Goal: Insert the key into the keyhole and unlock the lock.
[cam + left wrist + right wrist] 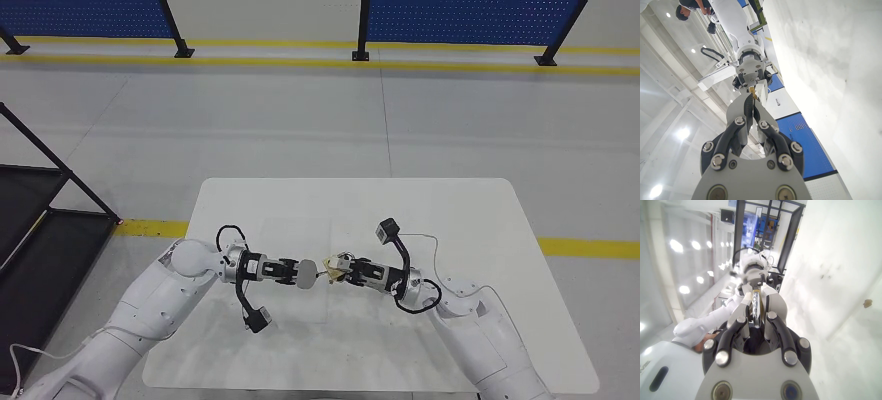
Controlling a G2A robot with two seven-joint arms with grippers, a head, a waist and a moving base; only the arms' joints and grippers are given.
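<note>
Both arms meet above the middle of the white table. My right gripper is shut on a brass padlock; in the right wrist view its chrome shackle runs between the fingers. My left gripper faces it from the other side, shut on a thin metal key. In the left wrist view the key's tip sits at the padlock's brass face. Whether the key is inside the keyhole is hidden by the fingers.
A black frame rack stands left of the table. Yellow floor tape runs behind the table's right side. Blue barrier panels line the far side of the floor.
</note>
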